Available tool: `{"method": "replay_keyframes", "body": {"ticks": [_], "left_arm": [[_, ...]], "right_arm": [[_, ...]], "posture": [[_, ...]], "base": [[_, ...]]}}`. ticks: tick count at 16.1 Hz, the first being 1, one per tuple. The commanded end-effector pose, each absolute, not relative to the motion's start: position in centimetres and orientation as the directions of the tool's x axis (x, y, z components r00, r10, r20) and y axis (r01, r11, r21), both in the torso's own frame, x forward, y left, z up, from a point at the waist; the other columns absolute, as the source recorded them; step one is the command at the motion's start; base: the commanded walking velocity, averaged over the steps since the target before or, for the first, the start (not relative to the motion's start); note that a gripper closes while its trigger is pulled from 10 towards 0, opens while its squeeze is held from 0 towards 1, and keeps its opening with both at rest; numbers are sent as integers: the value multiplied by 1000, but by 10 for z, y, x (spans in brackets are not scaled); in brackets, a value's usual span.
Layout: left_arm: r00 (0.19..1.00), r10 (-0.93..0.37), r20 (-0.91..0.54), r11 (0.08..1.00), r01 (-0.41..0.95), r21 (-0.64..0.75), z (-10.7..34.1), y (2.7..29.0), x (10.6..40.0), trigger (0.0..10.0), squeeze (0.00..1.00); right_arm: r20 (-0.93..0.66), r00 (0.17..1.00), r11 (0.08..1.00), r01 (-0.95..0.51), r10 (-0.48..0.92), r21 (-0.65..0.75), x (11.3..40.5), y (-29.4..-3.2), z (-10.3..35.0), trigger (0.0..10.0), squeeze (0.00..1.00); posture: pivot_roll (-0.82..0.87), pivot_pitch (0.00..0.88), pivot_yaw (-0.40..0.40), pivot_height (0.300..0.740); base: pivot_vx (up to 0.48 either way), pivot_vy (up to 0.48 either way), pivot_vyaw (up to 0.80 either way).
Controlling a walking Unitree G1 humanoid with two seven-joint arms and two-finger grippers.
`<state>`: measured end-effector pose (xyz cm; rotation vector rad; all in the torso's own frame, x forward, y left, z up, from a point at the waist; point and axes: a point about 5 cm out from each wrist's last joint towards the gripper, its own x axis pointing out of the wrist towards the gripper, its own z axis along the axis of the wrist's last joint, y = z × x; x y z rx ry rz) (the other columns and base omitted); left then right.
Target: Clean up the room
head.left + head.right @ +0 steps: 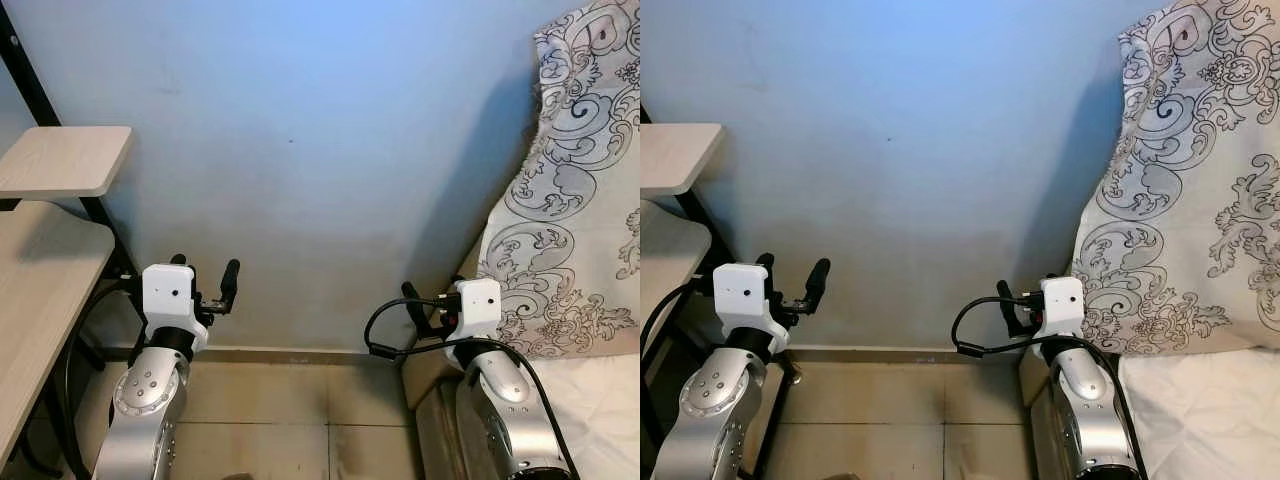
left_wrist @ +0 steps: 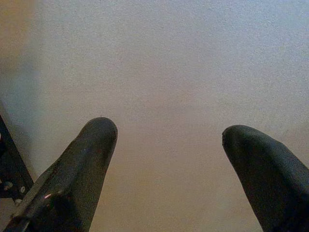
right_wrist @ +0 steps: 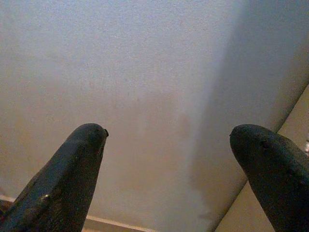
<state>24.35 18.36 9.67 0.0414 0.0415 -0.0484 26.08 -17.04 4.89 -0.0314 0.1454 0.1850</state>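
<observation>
Both arms raised toward the blue wall, nothing held. Left tool: fingers apart, empty. Right tool: fingers apart, empty (wrist view confirms the gap). Nothing to tidy lies ahead of either tool, so my guess is I must turn first. Count: one desk outboard of the left tool, one bed with a patterned pillow outboard of the right.

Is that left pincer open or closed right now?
Open. The left pincer shows its two black fingers wide apart, with only bare wall between them.
</observation>
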Motion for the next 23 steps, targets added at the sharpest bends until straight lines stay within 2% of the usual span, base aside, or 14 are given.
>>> {"method": "replay_keyframes", "body": {"ticks": [1,2,3,4,6,12,14,16,18,23], "left_arm": [[976,-121,-179,980,88,-179,69,167,234,10000,0],[976,-121,-179,980,88,-179,69,167,234,10000,0],[979,-155,-134,977,131,-168,79,161,254,10000,0],[979,-178,-102,975,161,-154,88,155,271,10000,0],[977,-195,-80,971,181,-156,93,152,276,10000,0],[973,-220,-70,969,210,-130,92,154,276,10000,0],[959,-281,-28,960,281,-21,95,160,259,10000,0],[946,-324,-31,942,325,80,93,154,255,10000,0],[948,-318,-26,944,319,85,95,152,259,10000,0],[967,-256,-14,966,256,29,93,155,261,10000,0]], "right_arm": [[-275,946,979,-134,173,154,267,-146,32,10000,0],[-275,946,979,-134,173,154,267,-146,32,10000,0],[-237,960,984,-125,153,130,272,-151,43,10000,0],[-194,972,988,-114,133,108,277,-156,54,10000,0],[-193,969,986,-141,157,90,280,-152,56,10000,0],[-199,968,988,-140,151,69,278,-155,56,10000,0],[-145,976,987,-162,161,5,267,-165,59,10000,0],[-149,976,984,-168,157,-65,262,-175,55,10000,0],[-162,968,966,-213,189,-145,259,-170,52,10000,0],[-165,971,979,-187,172,-82,262,-168,51,10000,0]], "posture": [[126,0,-125,740],[126,0,-125,740],[-15,0,-36,740],[-15,0,-35,740],[-10,0,-40,740],[-17,0,-38,740],[-18,0,-39,740],[-16,0,-40,740],[-13,0,-40,740],[-19,0,-39,740]], "base": [[0,0,0],[0,0,0],[0,0,0],[0,0,0],[0,0,0],[0,0,0],[0,0,0],[0,0,0],[0,0,0],[0,0,0]]}}
